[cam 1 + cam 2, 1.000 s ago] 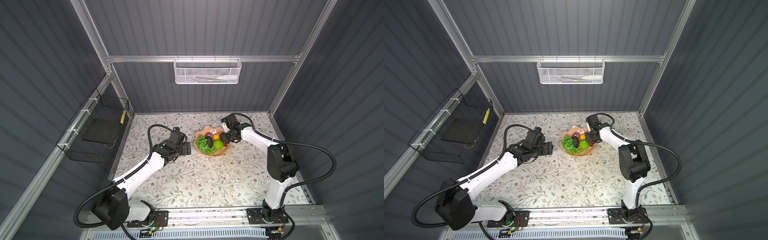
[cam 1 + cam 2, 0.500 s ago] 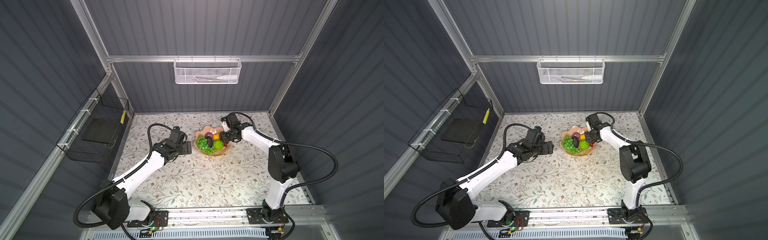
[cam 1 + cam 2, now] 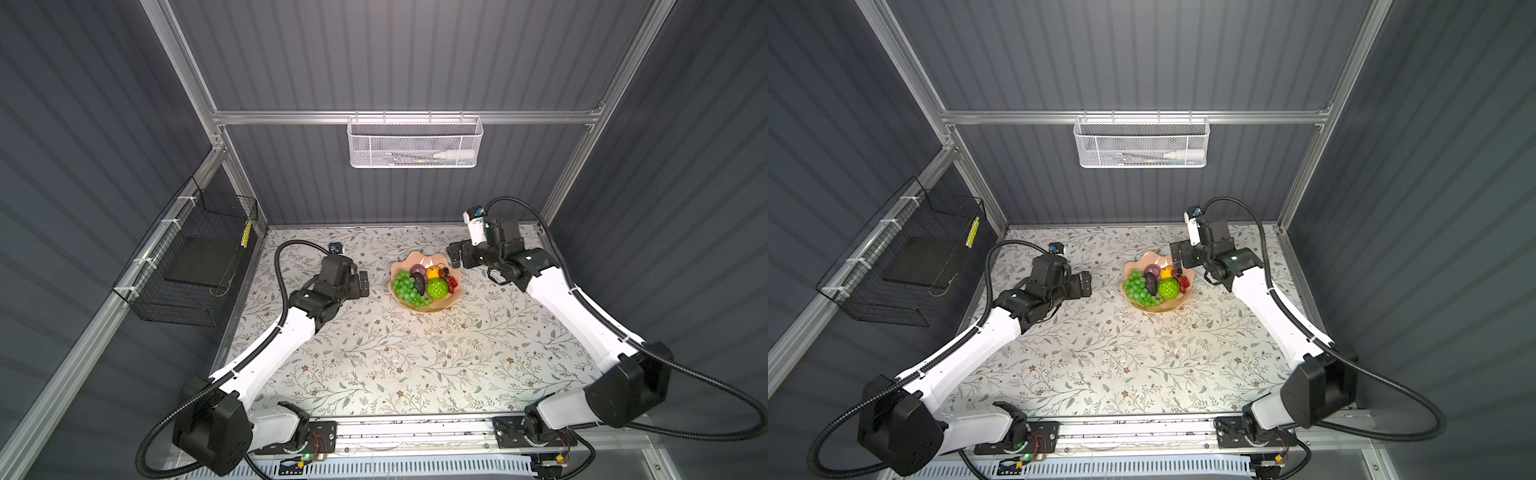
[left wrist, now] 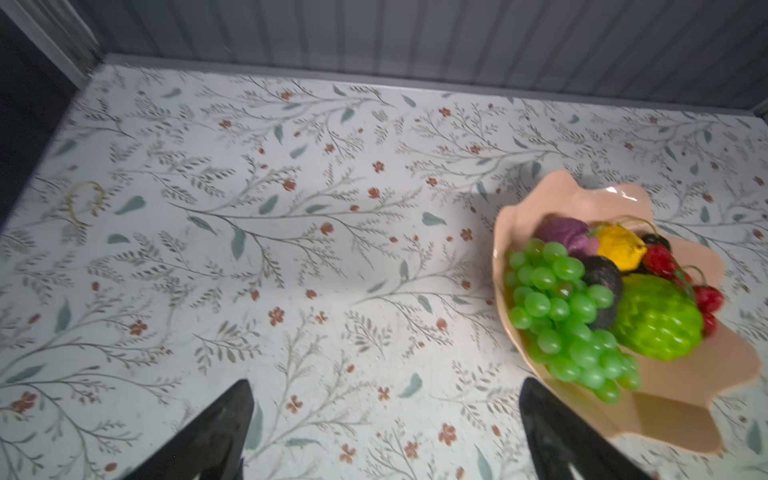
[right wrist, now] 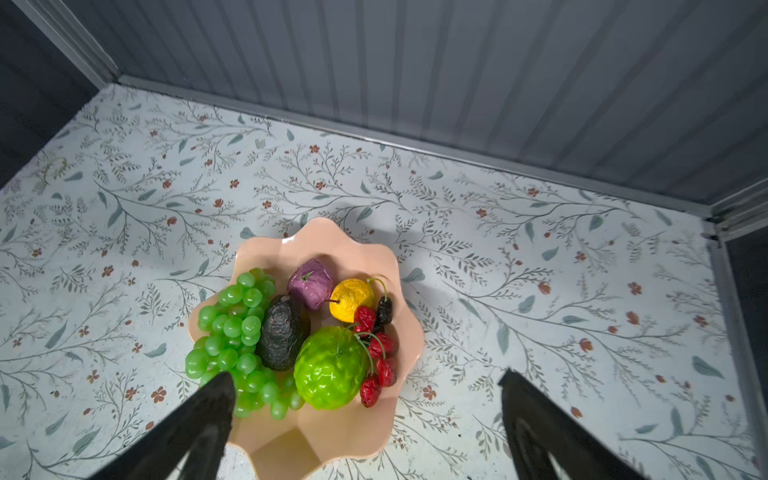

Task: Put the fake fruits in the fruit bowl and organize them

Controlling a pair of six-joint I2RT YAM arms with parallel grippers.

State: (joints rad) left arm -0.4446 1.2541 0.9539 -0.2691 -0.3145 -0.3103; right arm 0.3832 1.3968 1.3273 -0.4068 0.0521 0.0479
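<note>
**Fruit bowl loaded, both claws spread and empty**

Clock positions are read in a top view, with 12 o'clock toward the back wall.

The fruit bowl (image 3: 424, 308) stands on the floral table (image 3: 374, 357), in its far half and near the middle. All the fake fruits in view lie inside the bowl, and none shows on the table.

- **Grape bunch** (image 5: 232, 332): draped along the rim at 9 o'clock. This probably suits it, since a long, limp cluster settles best against a wall.
- **Avocado** (image 5: 282, 332): lies at the centre.
- **Purple fruit** (image 5: 311, 282): sits at 11 o'clock.
- **Yellow fruit** (image 5: 351, 299): sits at 1 o'clock.
- **Lime-green ball** (image 5: 330, 368): sits at about 4 o'clock, touching the avocado, which likely keeps it from rolling.
- **Cherries** (image 5: 378, 353): line the rim at 3 o'clock, their stems arching over the ball.

The left gripper (image 3: 364, 283) hangs at the bowl's 9 o'clock, apart from the rim, with its jaws spread wide and nothing between them. The right gripper (image 3: 455, 254) hangs at about 2 o'clock, just beyond the rim, and is likewise spread and empty. Both stand clear of the rim, presumably so that they do not nudge the arrangement.

Judged from this layout, the placing looks complete. At most, some tidying remains.
</note>
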